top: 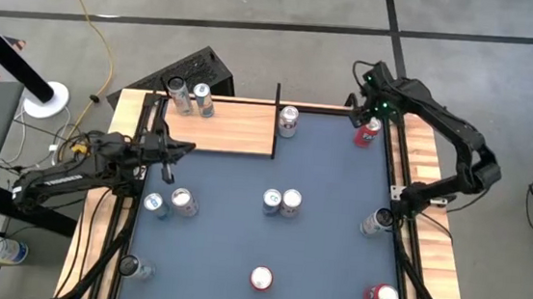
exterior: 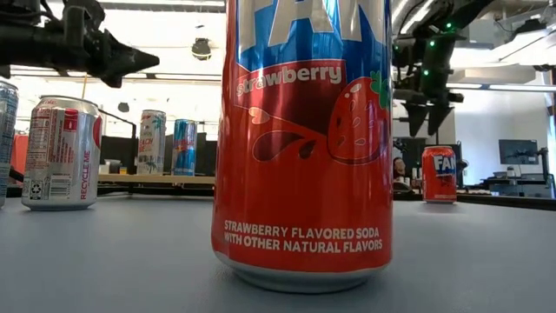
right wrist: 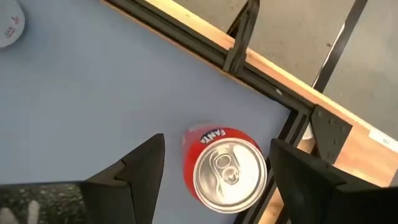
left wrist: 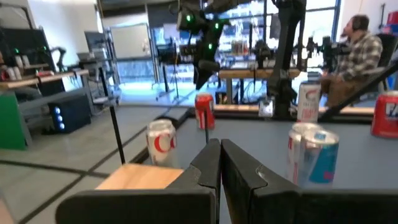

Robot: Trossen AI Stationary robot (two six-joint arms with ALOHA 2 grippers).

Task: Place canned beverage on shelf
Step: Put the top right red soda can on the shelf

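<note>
Right wrist view shows the right gripper (right wrist: 211, 180) jaws apart, straddling a red can (right wrist: 225, 169) upright on the bench (right wrist: 93, 93). An off-centre descent could tip it. Left gripper (left wrist: 221, 163) jaws are together by the shelf (top: 235, 127).

Light-brown wood-grain shelf board (top: 225, 127) at table's far-left corner, 2 tall slim drink cans (top: 190, 97) on its far-left end. Red strawberry soda can (top: 369, 131) upright nr far-right corner.
</note>
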